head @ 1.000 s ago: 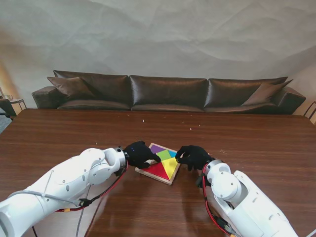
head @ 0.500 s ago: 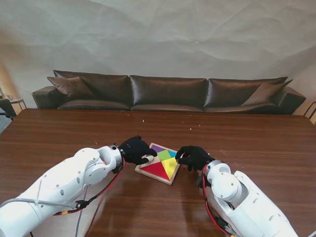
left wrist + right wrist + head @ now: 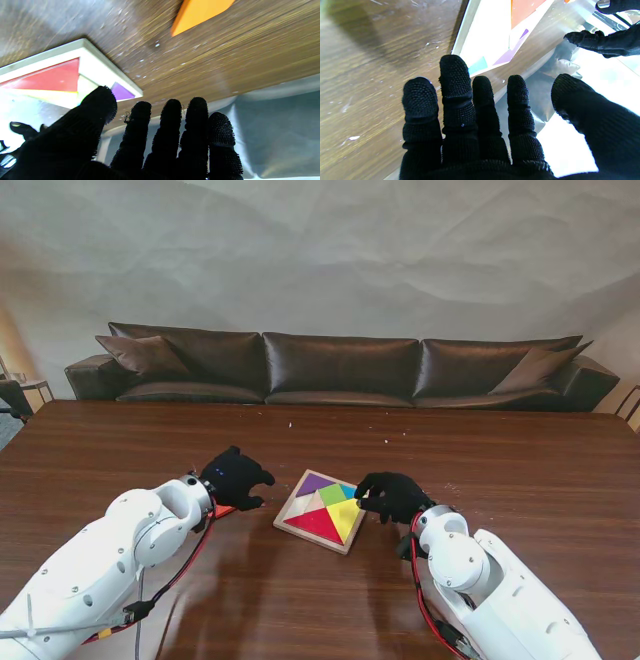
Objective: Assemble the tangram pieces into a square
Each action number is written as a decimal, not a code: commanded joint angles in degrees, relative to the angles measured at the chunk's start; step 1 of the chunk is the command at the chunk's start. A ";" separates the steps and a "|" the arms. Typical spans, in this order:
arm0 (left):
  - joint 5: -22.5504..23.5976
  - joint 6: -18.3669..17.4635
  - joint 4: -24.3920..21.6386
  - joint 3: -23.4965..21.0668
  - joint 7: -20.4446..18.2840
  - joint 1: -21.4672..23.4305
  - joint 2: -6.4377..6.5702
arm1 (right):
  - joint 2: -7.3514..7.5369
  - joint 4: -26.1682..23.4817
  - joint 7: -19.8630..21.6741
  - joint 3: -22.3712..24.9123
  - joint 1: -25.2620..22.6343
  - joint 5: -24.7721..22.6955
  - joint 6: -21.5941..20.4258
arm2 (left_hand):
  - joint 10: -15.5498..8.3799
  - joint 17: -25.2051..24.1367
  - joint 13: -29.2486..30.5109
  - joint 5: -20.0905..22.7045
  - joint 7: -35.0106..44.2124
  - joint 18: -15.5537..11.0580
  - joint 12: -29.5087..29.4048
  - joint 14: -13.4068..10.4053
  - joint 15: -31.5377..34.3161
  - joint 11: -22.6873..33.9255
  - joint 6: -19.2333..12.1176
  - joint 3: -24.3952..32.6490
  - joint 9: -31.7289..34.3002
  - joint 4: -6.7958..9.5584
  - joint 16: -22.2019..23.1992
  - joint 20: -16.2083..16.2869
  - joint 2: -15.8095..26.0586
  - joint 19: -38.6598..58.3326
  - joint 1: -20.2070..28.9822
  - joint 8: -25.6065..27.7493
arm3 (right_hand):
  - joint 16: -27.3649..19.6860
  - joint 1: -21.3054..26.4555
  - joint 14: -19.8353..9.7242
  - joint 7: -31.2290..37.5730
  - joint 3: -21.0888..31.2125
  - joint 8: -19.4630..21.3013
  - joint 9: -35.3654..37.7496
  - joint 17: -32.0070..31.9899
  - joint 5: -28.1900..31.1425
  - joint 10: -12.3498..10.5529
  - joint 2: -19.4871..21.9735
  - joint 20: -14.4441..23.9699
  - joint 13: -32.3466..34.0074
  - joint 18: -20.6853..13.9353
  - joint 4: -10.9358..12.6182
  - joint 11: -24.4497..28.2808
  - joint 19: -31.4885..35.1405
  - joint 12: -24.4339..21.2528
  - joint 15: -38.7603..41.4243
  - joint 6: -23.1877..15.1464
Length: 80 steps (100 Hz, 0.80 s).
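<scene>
A square wooden tray (image 3: 310, 539) lies between my hands and holds purple (image 3: 318, 482), green, blue, yellow (image 3: 345, 518) and red (image 3: 315, 525) pieces. A pale bare patch (image 3: 298, 505) shows at its left side. My left hand (image 3: 235, 477) is open, fingers spread, hovering left of the tray over an orange piece (image 3: 226, 510). In the left wrist view the orange piece (image 3: 200, 12) lies flat on the table, apart from the tray (image 3: 100, 57). My right hand (image 3: 390, 496) is open at the tray's right edge (image 3: 465, 27), holding nothing.
The brown wooden table (image 3: 500, 460) stretches wide on all sides. A dark leather sofa (image 3: 340, 370) stands beyond its far edge. Red cables run along both forearms.
My left hand has drawn back from the tray's left corner and moved left, uncovering the tray's left side. The right hand has stayed put.
</scene>
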 commanded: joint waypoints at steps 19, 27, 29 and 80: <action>2.43 2.69 -1.38 -5.15 -3.24 3.97 1.50 | -0.31 -0.59 0.54 -0.19 -0.38 -0.14 -0.99 | 0.47 -3.54 -3.19 -2.13 -1.36 2.40 -3.34 0.79 -4.35 -2.66 0.92 2.38 -3.88 0.25 -2.32 -1.44 -3.38 -5.42 -3.78 0.52 | 0.10 0.36 0.17 0.33 -0.16 -0.87 -1.41 -11.48 0.09 0.77 -1.11 1.18 -0.67 -0.92 0.29 -0.21 2.52 -0.84 0.75 -0.49; 2.94 3.90 -1.54 -6.16 -4.15 4.70 1.59 | -0.34 -0.51 0.48 -0.28 -0.30 -0.10 -1.16 | 0.18 -4.19 -3.91 -2.39 -1.45 2.36 -3.94 0.69 -4.97 -3.17 0.74 2.48 -4.61 0.19 -2.57 -1.54 -3.68 -6.08 -4.31 0.56 | 0.09 0.38 0.07 0.34 -0.15 -0.87 -1.38 -11.48 0.13 0.77 -1.15 1.18 -0.62 -0.92 0.28 -0.20 2.52 -0.84 0.73 -0.46; 2.94 4.25 -1.54 -6.36 -4.39 4.84 1.60 | -0.34 -0.50 0.47 -0.29 -0.29 -0.09 -1.19 | 0.08 -4.26 -4.01 -2.47 -1.49 2.33 -4.06 0.73 -5.07 -3.24 0.82 2.44 -4.71 0.15 -2.61 -1.53 -3.82 -6.16 -4.50 0.56 | 0.09 0.36 0.10 0.34 -0.16 -0.88 -1.38 -11.47 0.13 0.84 -1.13 1.18 -0.60 -0.92 0.28 -0.21 2.52 -0.85 0.74 -0.46; 1.30 13.49 -1.09 -5.59 -10.97 5.22 1.54 | -0.30 -0.96 0.49 0.17 -0.75 -0.02 -1.02 | 0.81 -7.36 -7.96 -8.49 -4.56 0.76 -6.57 0.65 -5.20 -5.27 2.31 0.95 -10.83 -0.04 -1.21 1.63 -3.20 -5.74 -7.14 -0.38 | 0.11 0.36 0.32 0.33 -0.21 -0.90 -1.33 -11.40 0.26 0.81 -0.80 1.18 -0.49 -0.97 0.31 -0.22 2.49 -0.86 0.79 -0.34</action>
